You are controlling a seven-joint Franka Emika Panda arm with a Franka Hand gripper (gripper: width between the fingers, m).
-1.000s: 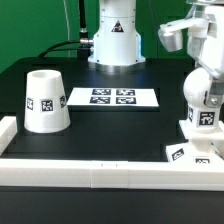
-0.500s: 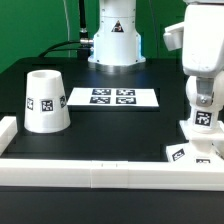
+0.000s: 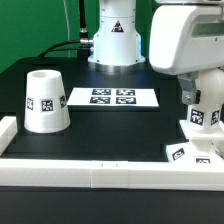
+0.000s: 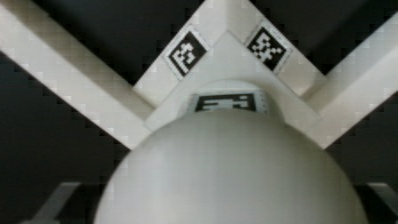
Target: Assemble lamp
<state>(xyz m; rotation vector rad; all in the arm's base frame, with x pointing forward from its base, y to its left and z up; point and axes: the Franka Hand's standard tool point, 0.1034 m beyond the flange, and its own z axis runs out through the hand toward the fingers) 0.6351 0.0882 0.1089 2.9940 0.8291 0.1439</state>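
Observation:
The white bulb (image 3: 203, 117) stands upright on the lamp base (image 3: 190, 152) in the front corner at the exterior view's right. My gripper (image 3: 203, 96) comes down from above and is shut on the bulb's round head. In the wrist view the bulb's head (image 4: 222, 165) fills the space between my dark fingers (image 4: 50, 205), and the gripper (image 4: 217, 208) straddles it. The tagged base (image 4: 226, 48) lies beyond it. The cup-like shade (image 3: 45, 100) stands alone at the exterior view's left, mouth up.
The marker board (image 3: 112, 97) lies flat in the middle of the black table. The arm's own pedestal (image 3: 112, 40) stands behind it. A low white rail (image 3: 100, 168) runs along the front and turns the corner around the base.
My hand has turned about its upright axis over the bulb. The bulb's tag has shifted toward the exterior view's left with it. The shade has not moved.

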